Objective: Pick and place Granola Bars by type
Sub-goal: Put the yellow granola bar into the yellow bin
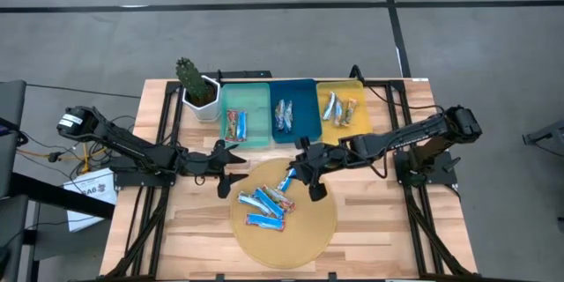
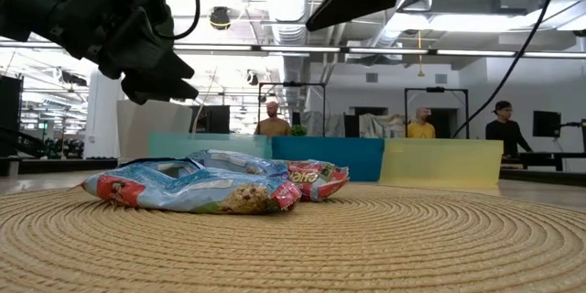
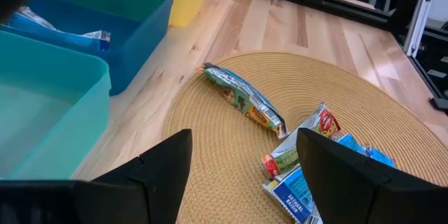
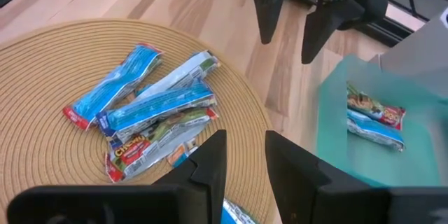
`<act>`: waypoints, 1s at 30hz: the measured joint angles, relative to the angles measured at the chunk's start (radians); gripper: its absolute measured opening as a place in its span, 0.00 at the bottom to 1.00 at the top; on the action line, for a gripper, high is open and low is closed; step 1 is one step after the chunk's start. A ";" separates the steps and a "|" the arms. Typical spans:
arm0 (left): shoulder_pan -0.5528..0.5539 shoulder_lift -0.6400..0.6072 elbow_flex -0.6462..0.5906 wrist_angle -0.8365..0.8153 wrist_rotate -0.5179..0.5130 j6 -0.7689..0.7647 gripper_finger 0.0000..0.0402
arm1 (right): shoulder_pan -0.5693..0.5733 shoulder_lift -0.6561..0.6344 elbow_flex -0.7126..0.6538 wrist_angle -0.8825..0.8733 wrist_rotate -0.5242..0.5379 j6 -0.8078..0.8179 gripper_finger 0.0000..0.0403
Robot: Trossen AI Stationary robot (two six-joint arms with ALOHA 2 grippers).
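While both arms reach in over the wooden desk [image 1: 370, 220], a round woven mat [image 1: 304, 233] at its front carries a loose pile of Granola Bars [image 1: 267, 203], mostly blue-white wrappers overlapping one another, with a red-ended one among them. Left pincer [image 1: 231, 173] hangs at the mat's left edge, just in front of the teal tray [image 1: 256, 97], fingers spread wide and empty; its wrist view shows the two dark fingers [image 3: 164, 171] apart over the mat, a green-patterned bar [image 3: 245, 101] lying alone beyond them. Right pincer [image 1: 310, 176] sits over the mat's rear edge, just in front of the blue tray [image 1: 304, 97], fingers drawn narrow. A blue-white bar [image 1: 287, 179] lies right beside it; whether the fingers pinch that bar or merely stand over it, cannot tell from above, and the right wrist view shows only a narrow gap between the fingers [image 4: 210, 164] with a scrap of blue wrapper below. Three trays stand side by side along the rear: the teal one holds two bars [image 1: 234, 125], the blue one holds bluish bars [image 1: 284, 115], the yellow tray [image 1: 339, 88] holds tan-silver ones [image 1: 339, 110]. Left of the teal tray, a potted cactus [image 1: 192, 84] in a white pot. Low view: people stand in the room behind the desk [image 2: 421, 126].
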 joint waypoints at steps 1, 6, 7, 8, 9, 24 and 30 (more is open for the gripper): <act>0.000 0.000 0.000 0.001 0.000 0.000 0.62 | 0.000 0.000 0.000 0.002 0.000 0.000 0.23; 0.000 0.000 0.000 0.001 0.000 0.000 0.62 | 0.000 0.000 0.000 0.004 0.001 0.017 0.23; 0.000 0.000 0.000 0.001 0.000 0.000 0.62 | 0.000 0.000 0.000 0.004 0.005 0.015 0.23; 0.000 0.000 0.000 0.001 -0.001 0.000 0.62 | 0.000 0.000 0.000 0.004 0.012 0.011 0.23; 0.000 0.000 0.000 0.001 -0.001 0.000 0.62 | 0.000 0.000 0.000 0.004 0.022 0.003 0.23; 0.000 0.000 0.000 0.001 -0.002 0.005 0.62 | 0.000 0.001 0.000 -0.127 0.055 -0.124 0.50; 0.000 0.000 0.000 0.001 -0.002 0.006 0.62 | -0.001 0.014 0.000 -0.124 0.055 -0.247 0.59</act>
